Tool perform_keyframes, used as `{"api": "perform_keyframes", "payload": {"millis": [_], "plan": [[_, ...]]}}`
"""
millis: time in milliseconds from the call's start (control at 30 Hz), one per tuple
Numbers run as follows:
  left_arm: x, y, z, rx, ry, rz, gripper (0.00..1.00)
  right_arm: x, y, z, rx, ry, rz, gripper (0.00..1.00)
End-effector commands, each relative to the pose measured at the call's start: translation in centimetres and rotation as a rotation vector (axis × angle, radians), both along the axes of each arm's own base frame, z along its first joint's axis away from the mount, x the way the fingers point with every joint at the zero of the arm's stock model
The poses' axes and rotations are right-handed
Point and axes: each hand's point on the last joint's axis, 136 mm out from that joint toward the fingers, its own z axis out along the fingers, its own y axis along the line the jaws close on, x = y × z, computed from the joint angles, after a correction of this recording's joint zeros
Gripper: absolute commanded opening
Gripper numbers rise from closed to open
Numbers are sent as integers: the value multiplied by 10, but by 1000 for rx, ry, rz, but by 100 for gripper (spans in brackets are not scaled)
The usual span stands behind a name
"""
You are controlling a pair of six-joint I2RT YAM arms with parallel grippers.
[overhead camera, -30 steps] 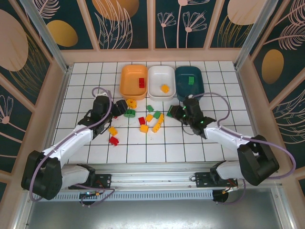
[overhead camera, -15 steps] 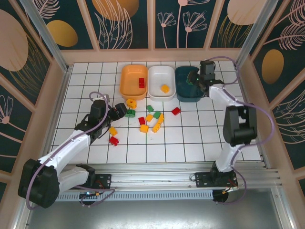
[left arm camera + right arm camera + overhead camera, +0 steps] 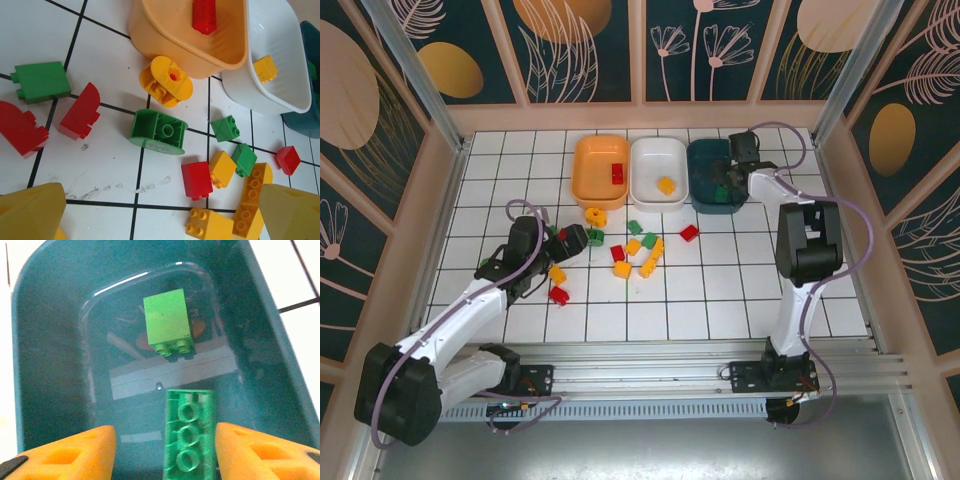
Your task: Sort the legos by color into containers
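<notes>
Right gripper (image 3: 165, 440) jaws stand parted, a long green brick (image 3: 189, 435) between them inside the dark teal bin (image 3: 45, 365), while left gripper (image 3: 160, 200) jaws gape wide over legos (image 3: 157, 130) on the desk (image 3: 100, 170) left of that bin; bricks judged light, rigid, slick, so pinch flat sides.

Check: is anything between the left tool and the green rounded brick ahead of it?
Nothing visible. Bare tile lies between the open left tool and the green rounded brick; a red brick sits just off that path.
</notes>
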Motion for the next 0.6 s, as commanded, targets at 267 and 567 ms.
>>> {"api": "perform_keyframes", "payload": {"millis": [267,567], "plan": [[-39,25,-45,-42,154,146,97,-80,90,72,45,-250,204,57],[-51,25,-47,-122,147,169,93,-154,172,4,40,-47,400,60]]}}
